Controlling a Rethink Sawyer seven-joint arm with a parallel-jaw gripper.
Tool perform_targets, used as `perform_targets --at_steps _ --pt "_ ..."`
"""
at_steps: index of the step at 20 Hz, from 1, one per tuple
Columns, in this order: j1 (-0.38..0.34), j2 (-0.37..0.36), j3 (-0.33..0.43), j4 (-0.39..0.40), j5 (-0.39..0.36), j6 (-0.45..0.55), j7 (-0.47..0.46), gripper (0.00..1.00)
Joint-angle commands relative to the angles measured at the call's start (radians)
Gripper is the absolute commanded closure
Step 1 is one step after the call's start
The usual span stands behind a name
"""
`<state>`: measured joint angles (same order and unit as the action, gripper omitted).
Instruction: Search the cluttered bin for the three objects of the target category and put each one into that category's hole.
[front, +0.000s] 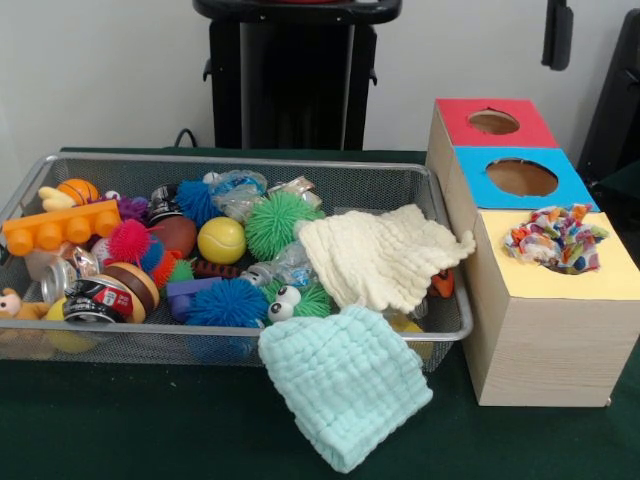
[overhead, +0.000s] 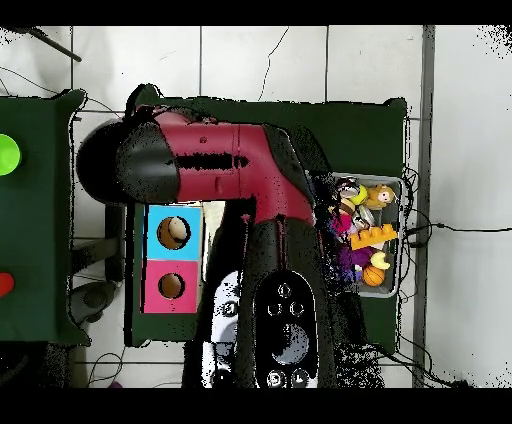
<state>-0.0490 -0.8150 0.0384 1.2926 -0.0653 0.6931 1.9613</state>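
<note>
Bench: dark green surface (front: 120, 430); open strip along the front edge, left of the hanging cloth.
Bin: wire mesh basket (front: 250, 170), long side facing the front camera, its right end just beside the sorting box.
Sorting box: wooden box (front: 545, 340) with three top panels: red (front: 455, 120), blue (front: 470, 175) and yellow (front: 620, 275), each with a round hole.
Yellow hole: a multicoloured patterned cloth (front: 555, 238) is bunched in it, part standing above the panel.
Red and blue holes: both open, nothing visible inside.
Cream cloth: knitted cream cloth (front: 380, 255) lies over the bin's right end, one corner reaching across the rim towards the box.
Pale blue cloth: waffle-textured cloth (front: 345, 385) hangs over the bin's front rim onto the bench.
Clutter: orange toy brick (front: 60, 228), yellow ball (front: 221, 240), green spiky ball (front: 278, 222), blue spiky ball (front: 228, 303), crushed can (front: 95, 298), all packed touching.
Hidden: items beneath the two cloths cannot be identified; only an orange fragment (front: 442, 284) shows at the right rim.
Arm: red and black arm (overhead: 230, 170) covers most of the bin in the overhead view; only the bin's left end shows.
Tool: seen at the top right of the front view, but its state cannot be told.
</note>
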Motion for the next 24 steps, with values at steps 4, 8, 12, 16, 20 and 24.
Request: perform_targets --at_steps 4,8,12,16,20,24 --pt "-0.01 0.055 0.099 0.154 -0.088 -0.069 -0.072 0.0" --pt "-0.007 0.052 0.102 0.157 -0.092 -0.07 -0.053 0.0" --pt "-0.017 0.055 0.12 0.185 -0.091 -0.111 -0.05 0.0" --pt "-0.026 0.068 0.132 0.202 -0.103 -0.157 -0.052 0.0" --pt "-0.044 0.079 0.145 0.214 -0.131 -0.187 -0.087 0.0" --pt "-0.075 0.077 0.165 0.241 -0.161 -0.203 -0.127 0.0"
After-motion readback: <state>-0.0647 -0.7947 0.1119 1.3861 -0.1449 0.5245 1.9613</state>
